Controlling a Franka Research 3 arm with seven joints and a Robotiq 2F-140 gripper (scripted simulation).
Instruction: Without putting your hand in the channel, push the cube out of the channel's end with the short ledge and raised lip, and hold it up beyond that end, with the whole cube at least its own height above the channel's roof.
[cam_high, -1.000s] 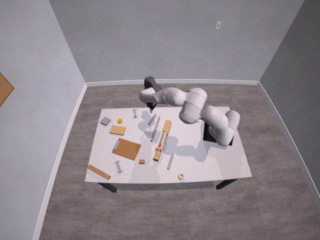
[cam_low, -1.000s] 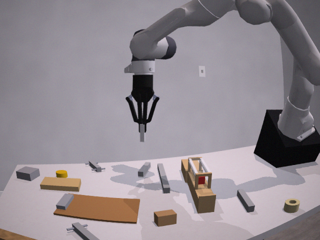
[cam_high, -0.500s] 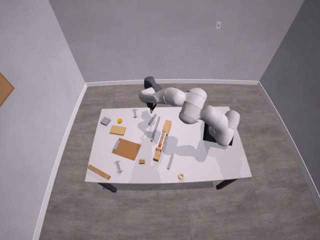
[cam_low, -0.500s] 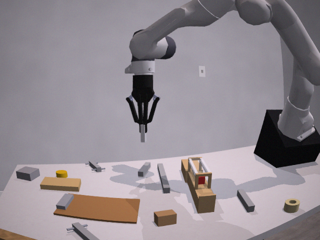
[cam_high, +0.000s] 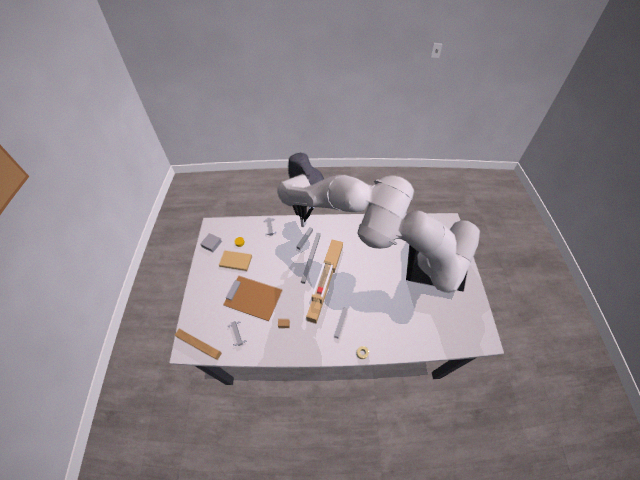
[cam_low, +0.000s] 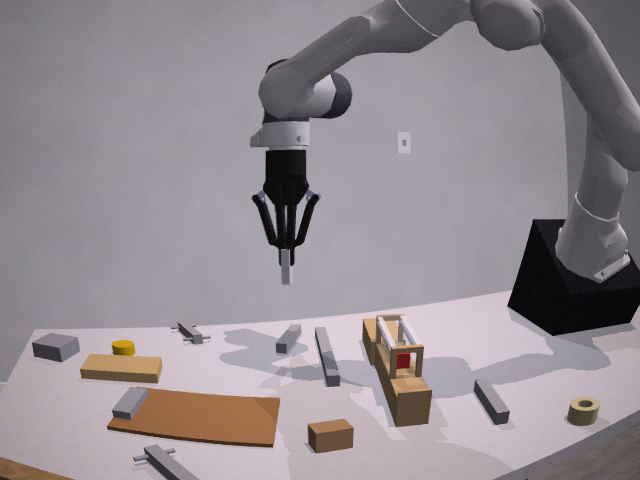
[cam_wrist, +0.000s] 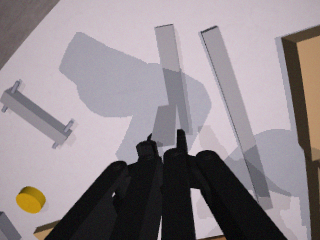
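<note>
The red cube (cam_high: 320, 290) (cam_low: 403, 360) sits inside the wooden channel (cam_high: 333, 253) (cam_low: 410, 400) (cam_wrist: 310, 90), under its slim roof rails, near the end closest to the table's front. My gripper (cam_high: 302, 223) (cam_low: 285, 268) (cam_wrist: 170, 119) is shut on a small grey block, which sticks out below the fingers. It hangs high over the table's back, above a short grey bar (cam_high: 304, 239) (cam_low: 287, 338) (cam_wrist: 166, 50). A long grey bar (cam_high: 311, 256) (cam_low: 327, 356) (cam_wrist: 225, 85) lies between that bar and the channel.
A grey H-shaped piece (cam_high: 269, 225) (cam_low: 190, 332) (cam_wrist: 35, 112) and a yellow disc (cam_high: 239, 241) (cam_low: 123, 347) (cam_wrist: 31, 198) lie to the left. Another grey bar (cam_high: 340, 322) (cam_low: 491, 400), a ring (cam_high: 362, 352) (cam_low: 583, 410), a brown board (cam_high: 253, 298) (cam_low: 206, 415) and a small wood block (cam_high: 283, 322) (cam_low: 330, 435) lie nearer the front.
</note>
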